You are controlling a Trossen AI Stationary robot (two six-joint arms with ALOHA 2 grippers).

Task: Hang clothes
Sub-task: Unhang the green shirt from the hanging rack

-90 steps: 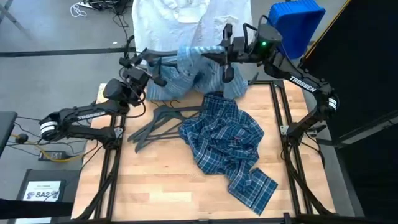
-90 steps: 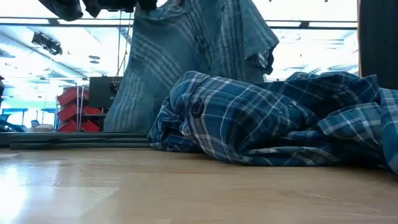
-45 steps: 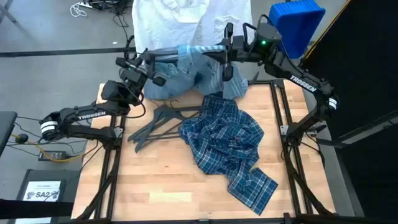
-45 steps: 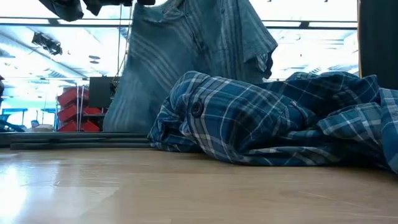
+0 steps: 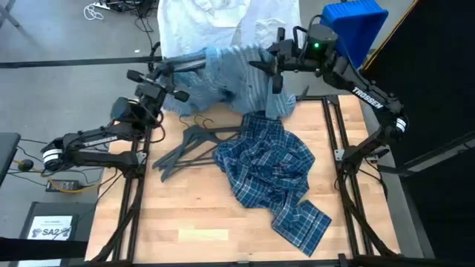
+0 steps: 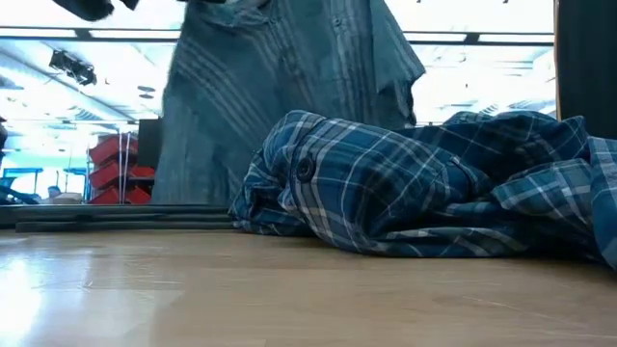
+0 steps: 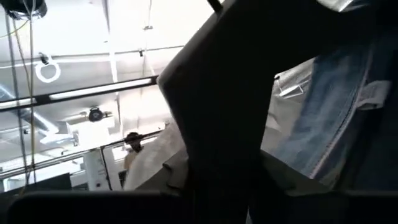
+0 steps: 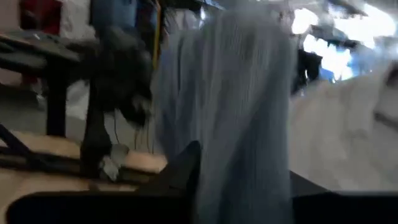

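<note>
Both pincers have lifted the striped shirt (image 5: 230, 74) farther back: left pincer (image 5: 167, 68) clamps the hanger inside it and right pincer (image 5: 267, 59) clamps the shirt; keep it level, clear of the plaid shirt (image 5: 271, 174) below.

Both arms now carry the striped shirt (image 5: 236, 74) farther toward the table's far edge than 1 second ago. In the high view the left gripper (image 5: 165, 72) sits higher in the picture and farther to the left than before, and the right gripper (image 5: 269, 65) has shifted a little toward the far side as well. Between them the striped shirt is stretched wider and flatter, its top edge now closer to the white shirt (image 5: 200, 22) beyond the table. In the low view the hanging cloth (image 6: 280, 87) has spread to the left, and the dark gripper parts at the top left have almost left the picture.
</note>
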